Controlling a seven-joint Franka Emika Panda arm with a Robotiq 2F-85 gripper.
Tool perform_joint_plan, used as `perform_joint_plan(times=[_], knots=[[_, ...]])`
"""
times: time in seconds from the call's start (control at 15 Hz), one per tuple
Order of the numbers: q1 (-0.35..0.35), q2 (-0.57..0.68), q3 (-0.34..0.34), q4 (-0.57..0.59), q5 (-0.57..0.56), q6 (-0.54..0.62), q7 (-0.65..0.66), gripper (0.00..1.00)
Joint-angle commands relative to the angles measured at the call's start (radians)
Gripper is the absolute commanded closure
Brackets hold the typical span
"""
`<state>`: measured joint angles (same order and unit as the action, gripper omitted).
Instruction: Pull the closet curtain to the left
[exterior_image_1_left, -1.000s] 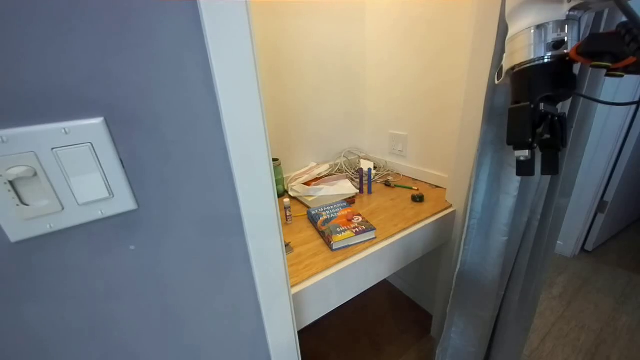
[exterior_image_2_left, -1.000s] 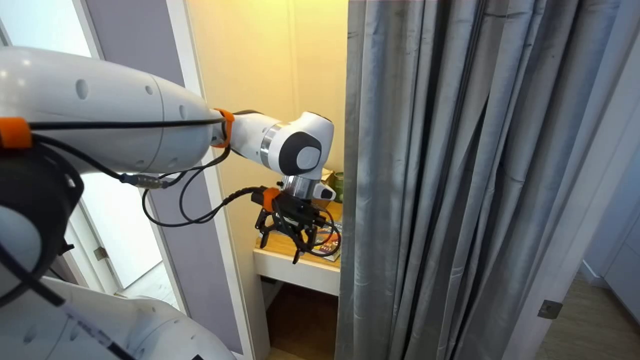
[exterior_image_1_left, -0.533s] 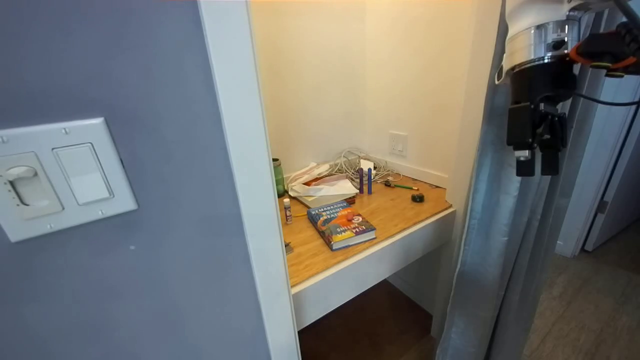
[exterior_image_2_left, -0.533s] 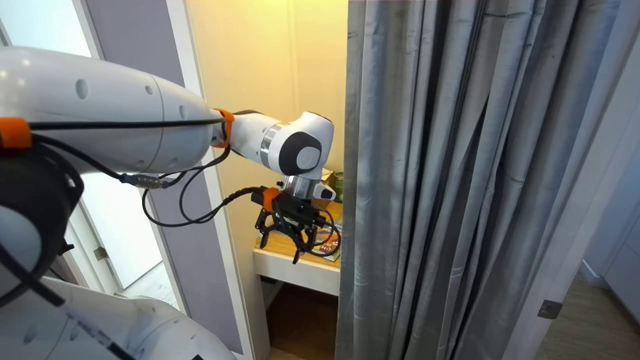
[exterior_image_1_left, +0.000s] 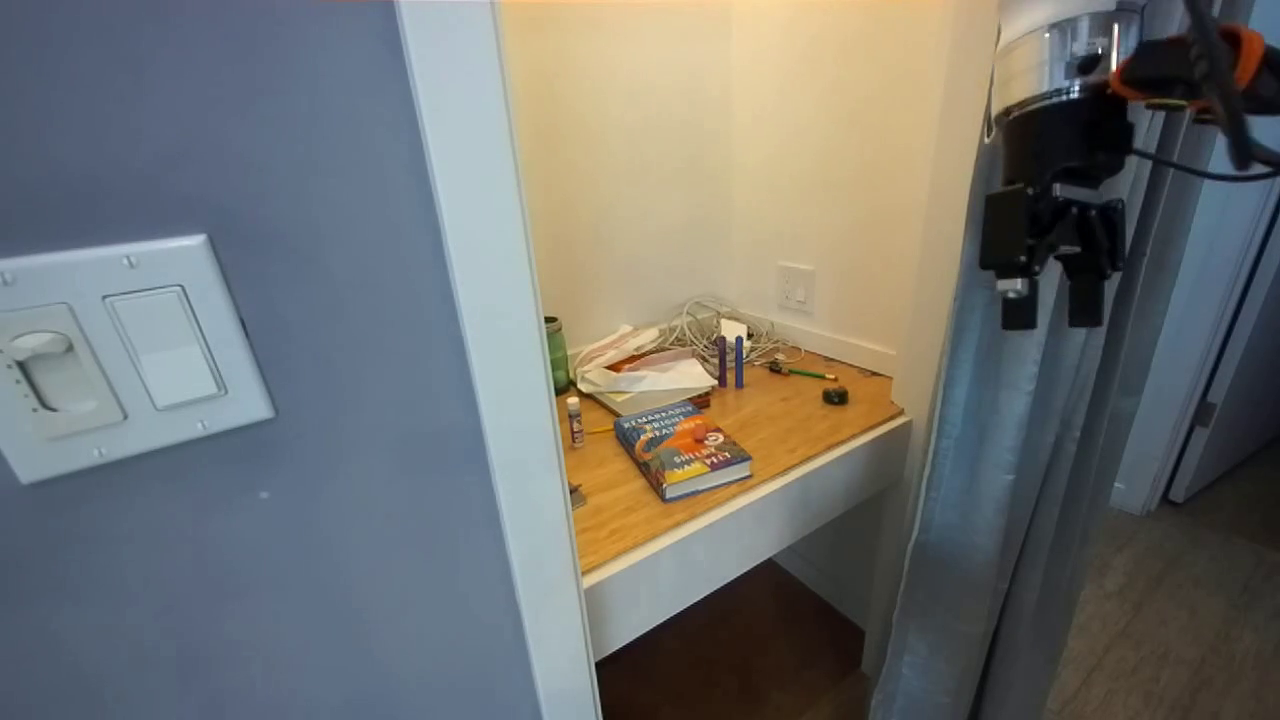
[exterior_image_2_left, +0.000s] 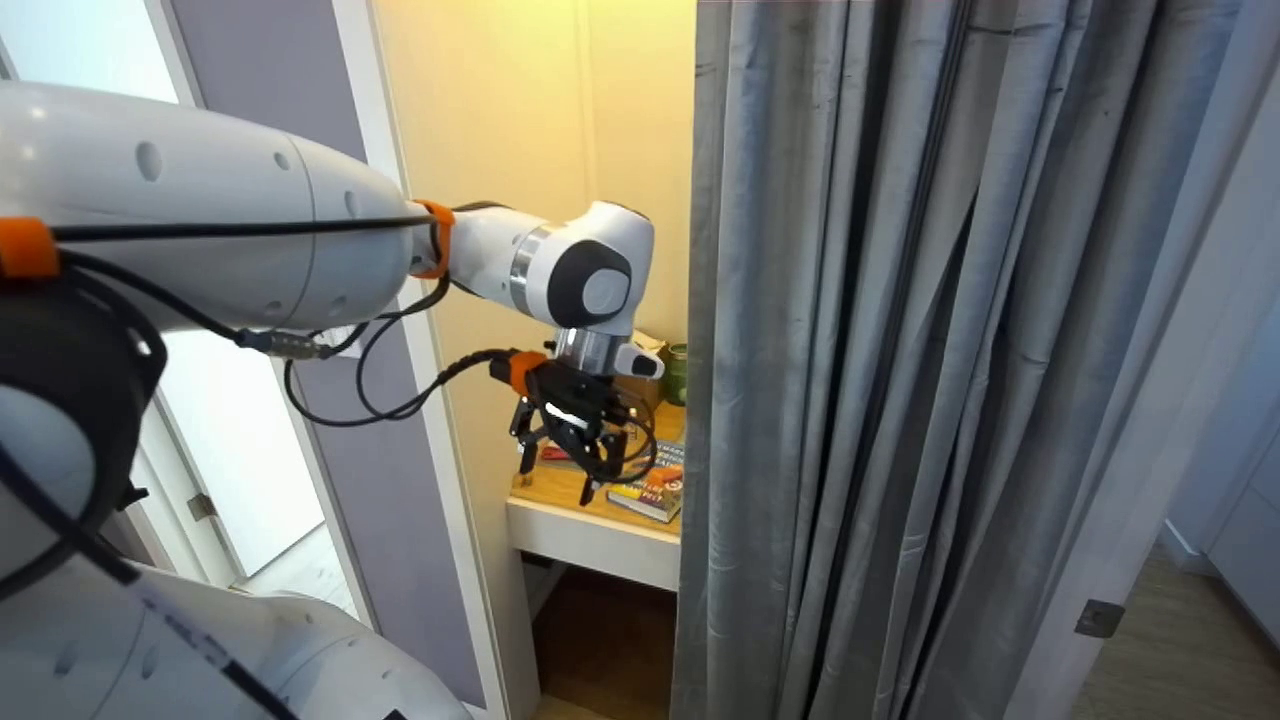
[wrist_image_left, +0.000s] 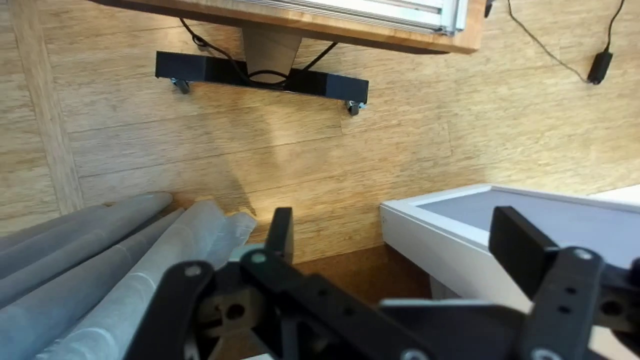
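Exterior view: cream-walled closet (exterior_image_2_left: 480, 110), mostly uncovered, with the closet curtain (exterior_image_2_left: 890, 360) gathered along the closet's right edge and not yet drawn left. Likely, being slack and deeply folded, to bunch or swing back if merely nudged. Across the closet's left edge, a white robot arm (exterior_image_2_left: 230, 180). Lower down, wooden desk shelf (exterior_image_1_left: 810, 430), with a front edge liable to catch anything dipping too low. In the wrist view, gripper (wrist_image_left: 398, 240) with jaws spread wide around nothing; likely to close on air if clamped now, for want of cloth between. Near the desk shelf's front edge, a book (exterior_image_1_left: 680, 455), at risk of a knock from a careless sweep. Fingertips (wrist_image_left: 281, 232), apart from the curtain's free edge; prone, given the fabric's slight sheen, to pinch one thin fold and slip mid-pull.
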<state>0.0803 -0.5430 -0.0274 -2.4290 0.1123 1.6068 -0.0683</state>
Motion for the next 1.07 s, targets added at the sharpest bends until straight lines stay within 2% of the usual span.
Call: perform_joint_plan(times=[0.0, 0.27, 0.47, 0.67, 0.73, 1.0], knots=[[-0.022, -0.019, 0.127, 0.156, 0.060, -0.114, 0.275, 0.00], [-0.042, -0.061, 0.207, 0.303, 0.080, -0.223, 0.553, 0.00], [-0.084, -0.098, 0.231, 0.383, 0.061, -0.261, 0.688, 0.00], [-0.132, -0.104, 0.239, 0.458, 0.041, -0.241, 0.790, 0.00], [-0.102, -0.110, 0.229, 0.407, 0.055, -0.238, 0.724, 0.00], [-0.109, -0.108, 0.231, 0.415, 0.054, -0.238, 0.726, 0.00]])
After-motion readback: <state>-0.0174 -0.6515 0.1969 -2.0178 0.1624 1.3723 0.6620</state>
